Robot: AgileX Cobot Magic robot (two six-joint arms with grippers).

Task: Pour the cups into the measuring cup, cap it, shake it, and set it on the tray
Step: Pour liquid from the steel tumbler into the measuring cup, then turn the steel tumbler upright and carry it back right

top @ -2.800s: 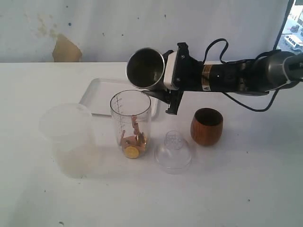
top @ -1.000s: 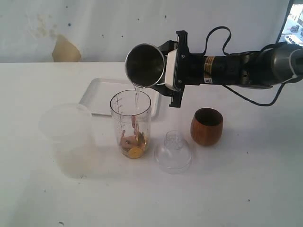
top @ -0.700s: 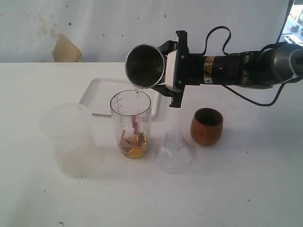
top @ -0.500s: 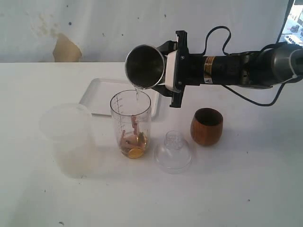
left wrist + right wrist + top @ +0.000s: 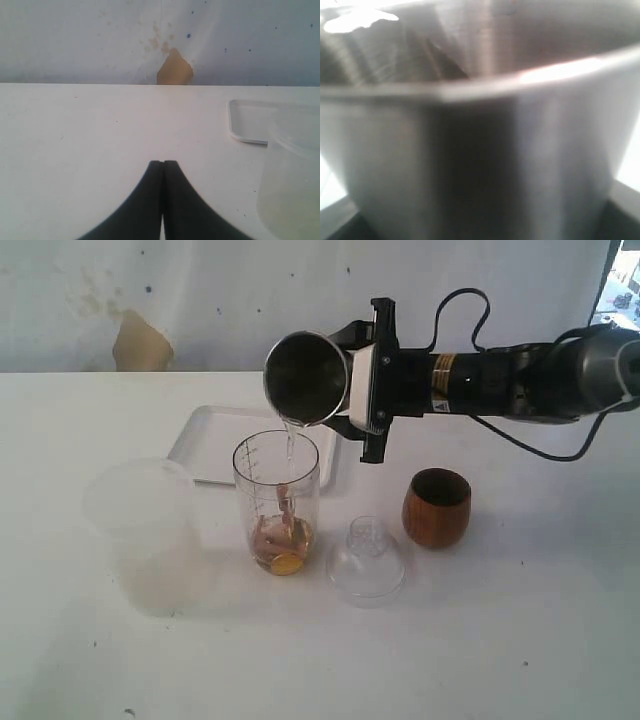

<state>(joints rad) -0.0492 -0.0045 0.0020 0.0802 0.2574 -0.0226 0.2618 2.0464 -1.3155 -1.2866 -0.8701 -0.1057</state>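
1. The measuring cup [image 5: 277,502] stands upright on the tabletop [image 5: 480,640], just in front of the tray's near edge. Brownish pieces [image 5: 284,540] and a yellow slice lie at its bottom.
2. The tumbler [image 5: 306,379] hangs tipped on its side above the measuring cup, with its mouth facing the camera and its lower rim over the cup's opening. A thin clear stream [image 5: 290,445] falls from that rim into the cup.
3. The right tool [image 5: 355,380] pinches the tumbler at its base end, one finger above and one below. Its arm reaches in level from the right. In the right wrist view the blurred steel wall of the tumbler [image 5: 480,125] fills nearly the whole frame.
4. The tray [image 5: 215,440] lies flat behind the measuring cup, partly hidden by it.
5. The wooden cup [image 5: 436,507] stands upright to the right of the measuring cup, apart from it.
6. A clear domed lid [image 5: 366,560] rests on the tabletop between the measuring cup and the wooden cup, slightly nearer the camera.
7. A frosted cup [image 5: 145,530] stands to the left of the measuring cup, close beside it.
8. The left tool [image 5: 163,165] shows only in its wrist view. Its dark fingers are pressed together with nothing between them, low over bare tabletop. The tray's corner [image 5: 245,120] and the frosted cup [image 5: 292,175] sit off to one side.
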